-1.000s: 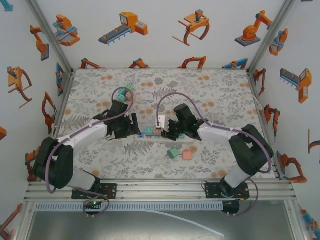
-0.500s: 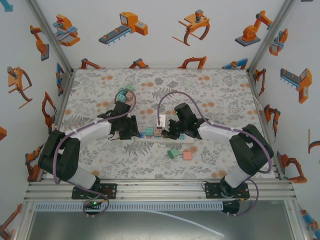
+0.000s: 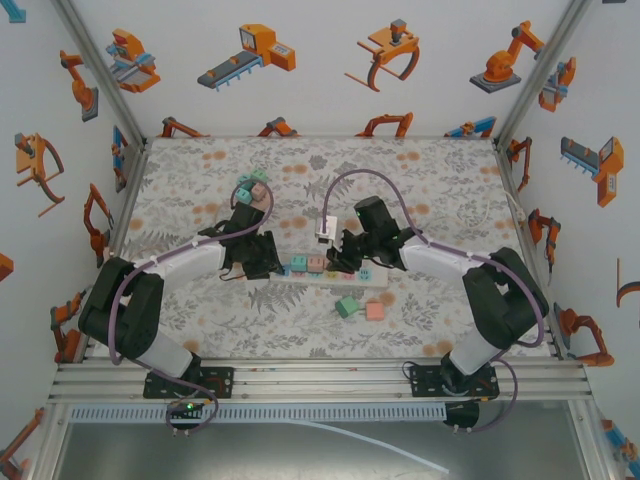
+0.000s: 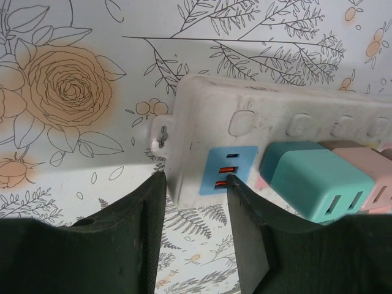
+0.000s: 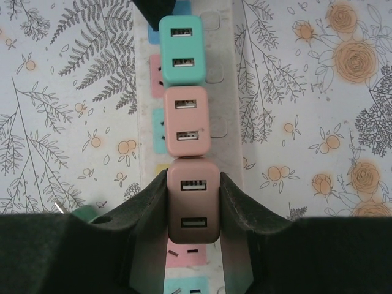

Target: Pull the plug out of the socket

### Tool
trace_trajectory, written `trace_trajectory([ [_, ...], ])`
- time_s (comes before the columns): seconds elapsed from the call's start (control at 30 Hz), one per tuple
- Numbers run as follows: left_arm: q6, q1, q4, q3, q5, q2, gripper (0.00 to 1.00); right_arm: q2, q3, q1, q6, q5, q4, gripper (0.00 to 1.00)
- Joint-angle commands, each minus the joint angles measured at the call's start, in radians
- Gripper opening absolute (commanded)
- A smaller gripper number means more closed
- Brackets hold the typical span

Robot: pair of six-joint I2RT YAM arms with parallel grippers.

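Note:
The socket (image 3: pixel 310 280) is a long white power strip lying across the middle of the table. A teal plug and a pink plug stand in a row on it; a brown plug is lifted off it. My right gripper (image 5: pixel 193 177) is shut on the brown plug, one finger flat on each side; from above the gripper (image 3: pixel 345 262) covers it. My left gripper (image 4: pixel 193 180) sits at the strip's left end (image 4: pixel 275 110), jaws a little apart. One finger is off the end, the other over the blue USB panel (image 4: pixel 226 168), with table showing between them.
A loose green plug (image 3: pixel 348 306) and a pink one (image 3: pixel 375 310) lie just in front of the strip. A few more coloured cubes (image 3: pixel 255 187) sit behind the left arm. Enclosure walls ring the patterned table (image 3: pixel 430 190).
The left gripper has slid right to the strip's end and its jaws have narrowed. The right gripper has closed onto the brown plug and risen slightly.

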Motion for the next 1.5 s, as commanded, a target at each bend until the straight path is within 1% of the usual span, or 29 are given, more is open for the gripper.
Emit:
trace_trajectory([
  [0.0,-0.012,-0.005,-0.007,-0.037,-0.054,0.028,0.44,-0.008,0.028,0.002,0.034,-0.039,0.057,0.17],
  [0.17,-0.01,-0.005,-0.008,-0.032,-0.06,0.015,0.44,-0.036,0.02,0.001,0.053,-0.029,0.076,0.17],
  [0.27,-0.005,-0.004,-0.008,-0.028,-0.055,-0.002,0.46,-0.068,0.007,0.001,0.088,-0.012,0.117,0.17],
  [0.37,0.005,-0.005,-0.003,-0.024,-0.05,-0.035,0.47,-0.109,-0.008,-0.001,0.141,0.011,0.174,0.17],
  [0.47,0.015,-0.005,-0.002,-0.016,-0.052,-0.083,0.51,-0.155,-0.031,-0.001,0.236,0.054,0.258,0.17],
  [0.57,0.043,-0.005,-0.013,0.001,-0.058,-0.144,0.54,-0.206,-0.057,-0.002,0.387,0.111,0.356,0.14],
  [0.63,0.07,-0.005,-0.024,0.016,-0.06,-0.191,0.56,-0.244,-0.075,-0.002,0.499,0.159,0.406,0.14],
  [0.8,0.181,-0.005,-0.047,0.037,-0.037,-0.34,0.62,-0.366,-0.201,-0.002,0.796,0.381,0.572,0.16],
  [0.87,0.24,-0.005,-0.05,0.035,-0.026,-0.42,0.63,-0.42,-0.252,-0.002,0.913,0.453,0.592,0.15],
  [0.9,0.272,-0.005,-0.051,0.03,-0.015,-0.454,0.64,-0.443,-0.273,-0.002,0.955,0.466,0.592,0.15],
  [1.0,0.382,-0.005,-0.054,0.01,0.034,-0.581,0.67,-0.512,-0.342,-0.004,1.079,0.483,0.591,0.15],
  [1.07,0.477,-0.005,-0.057,-0.011,0.087,-0.661,0.69,-0.547,-0.396,-0.003,1.155,0.479,0.608,0.16],
  [1.1,0.521,-0.004,-0.061,-0.028,0.121,-0.691,0.72,-0.553,-0.421,-0.002,1.185,0.465,0.629,0.16],
  [1.17,0.673,-0.006,-0.093,-0.055,0.223,-0.745,0.8,-0.554,-0.469,-0.002,1.232,0.424,0.665,0.16],
  [1.27,0.832,-0.008,-0.187,-0.06,0.326,-0.787,0.86,-0.545,-0.514,-0.002,1.259,0.384,0.666,0.16],
  [1.37,0.919,-0.009,-0.245,-0.061,0.4,-0.81,0.91,-0.512,-0.526,0.0,1.262,0.318,0.653,0.15],
  [1.47,0.999,-0.012,-0.287,-0.061,0.509,-0.823,0.96,-0.444,-0.506,0.02,1.26,0.259,0.597,0.14],
])
